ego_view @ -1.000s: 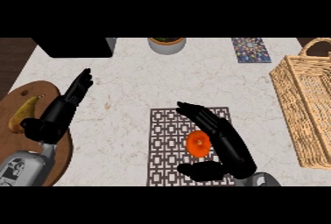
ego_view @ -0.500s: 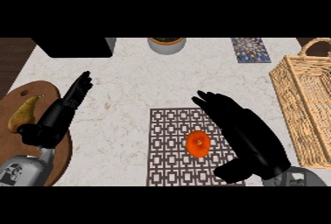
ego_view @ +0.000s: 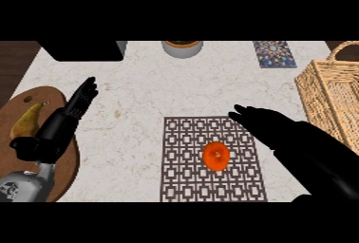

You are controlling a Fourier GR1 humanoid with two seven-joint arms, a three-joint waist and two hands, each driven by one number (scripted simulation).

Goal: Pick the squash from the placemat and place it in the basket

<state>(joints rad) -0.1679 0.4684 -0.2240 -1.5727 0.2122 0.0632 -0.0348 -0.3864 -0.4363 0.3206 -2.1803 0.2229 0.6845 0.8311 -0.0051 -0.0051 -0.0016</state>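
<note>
- I saw the squash (ego_view: 216, 155), small, round and orange, lying on the placemat (ego_view: 184, 180), a little right of the middle of the placemat, and nothing was touching it.
- The placemat was dark with a pale lattice pattern, and it lay flat on the marble counter (ego_view: 168, 90).
- My right hand (ego_view: 280, 128) was mostly off the placemat, to the right of it. Its fingers were straight and spread, pointing up and left across the mat's far right corner. It held nothing.
- I could not tell if this hand was touching the mat or was only above it.
- The basket (ego_view: 329, 102), made of light wicker, stood to the right of the placemat, at the right edge of the view, and only part of it showed.
- My left hand (ego_view: 67, 116) was well to the left of the placemat. Its fingers were straight and pointing away from me, and it held nothing.
- Under and beside that hand, left of the placemat, there was a brown wooden board (ego_view: 24, 102) with a yellowish pear-shaped fruit (ego_view: 28, 122) on it.
- Far behind the placemat I saw a grey bowl (ego_view: 182, 47) at the back edge of the counter.
- Right of that bowl, behind the placemat, lay a small patterned blue tile (ego_view: 274, 47).
- Behind the placemat on the left stood a black box (ego_view: 80, 50).
</note>
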